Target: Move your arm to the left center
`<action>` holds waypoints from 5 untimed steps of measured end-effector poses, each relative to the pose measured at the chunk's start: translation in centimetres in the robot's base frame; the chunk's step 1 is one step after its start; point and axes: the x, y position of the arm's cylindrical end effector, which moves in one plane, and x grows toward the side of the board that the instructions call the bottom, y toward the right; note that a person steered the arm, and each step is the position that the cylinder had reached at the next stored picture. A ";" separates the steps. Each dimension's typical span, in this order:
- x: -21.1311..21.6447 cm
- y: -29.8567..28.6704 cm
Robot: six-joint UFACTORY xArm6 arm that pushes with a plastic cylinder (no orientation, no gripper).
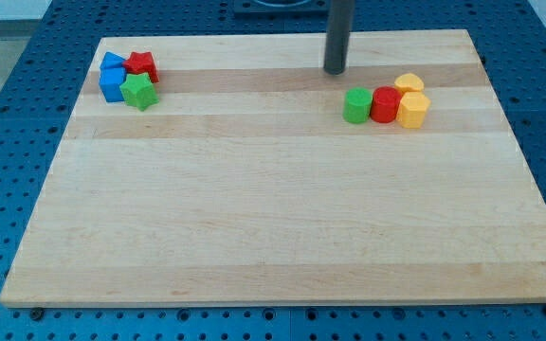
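My tip point(336, 70) rests near the view's top, right of centre, on the wooden board point(273, 218). It stands a little above and to the left of a green cylinder point(356, 105), apart from it. Next to that cylinder sit a red cylinder point(385, 104) and a yellow block point(412, 110), with another yellow block point(409, 83) behind them. At the view's top left is a second cluster: two blue blocks point(113, 78), a red star-like block point(141, 64) and a green star-like block point(139, 92).
The board lies on a blue perforated table point(8, 142) that shows on all sides. The dark rod comes down from the view's top edge.
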 end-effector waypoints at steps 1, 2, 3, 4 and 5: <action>2.6 -3.8; 5.7 -7.4; 8.8 -11.1; 11.8 -15.0; 14.3 -18.9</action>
